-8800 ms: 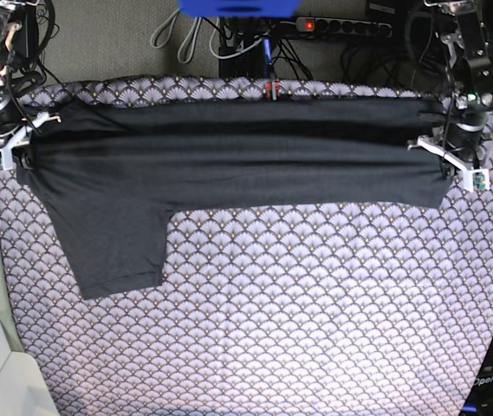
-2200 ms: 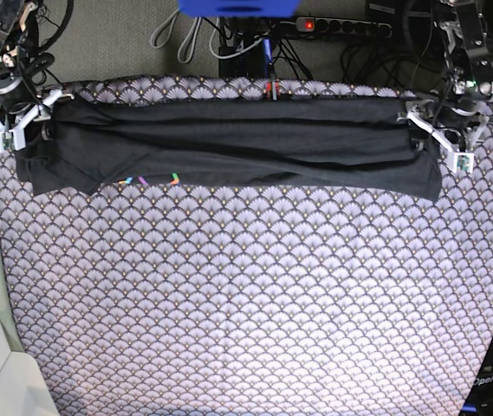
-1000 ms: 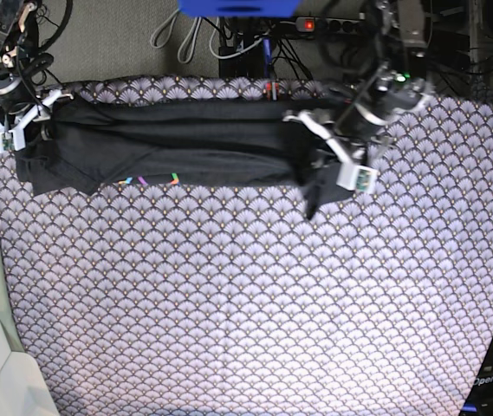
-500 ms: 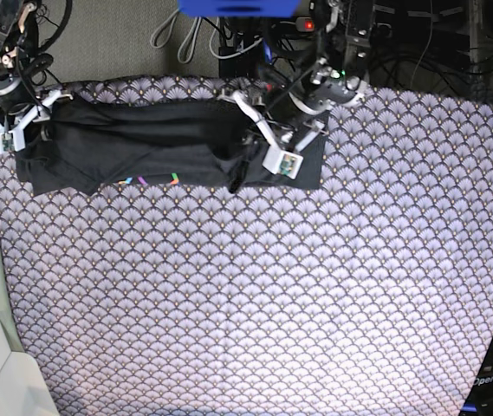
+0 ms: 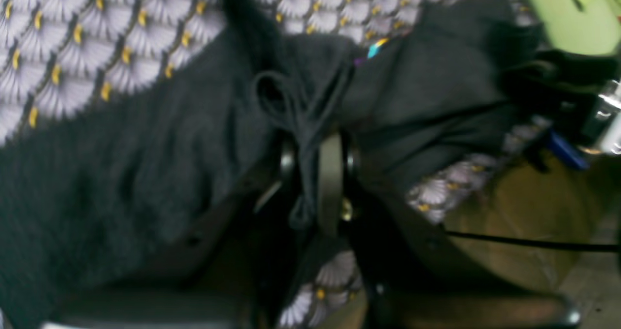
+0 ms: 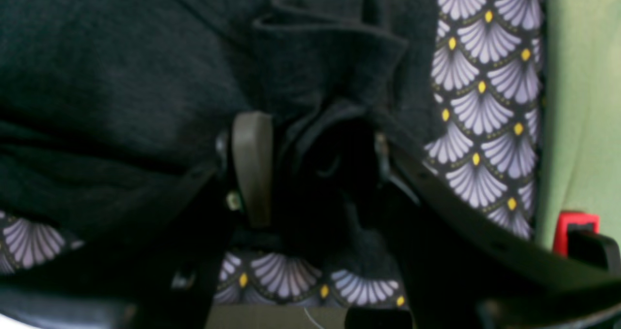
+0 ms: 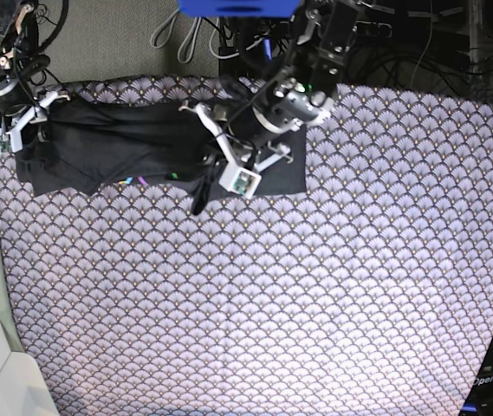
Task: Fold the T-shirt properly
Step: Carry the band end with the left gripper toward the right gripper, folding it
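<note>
Charcoal T-shirt is lying as a lengthwise-folded band along the desk's far edge; left claw is pinching its end across, right claw is gaping around bunched cloth; crosswise fold unfinished

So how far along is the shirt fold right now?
Done: the T-shirt already lies as a long narrow band along the far edge of the tablecloth.

In hand: the left gripper, shut on the shirt's end, is over mid-band, doubling it crosswise. The right gripper sits at the other end, jaws apart around bunched cloth.

Left: lay that end down, release, flatten.
</note>
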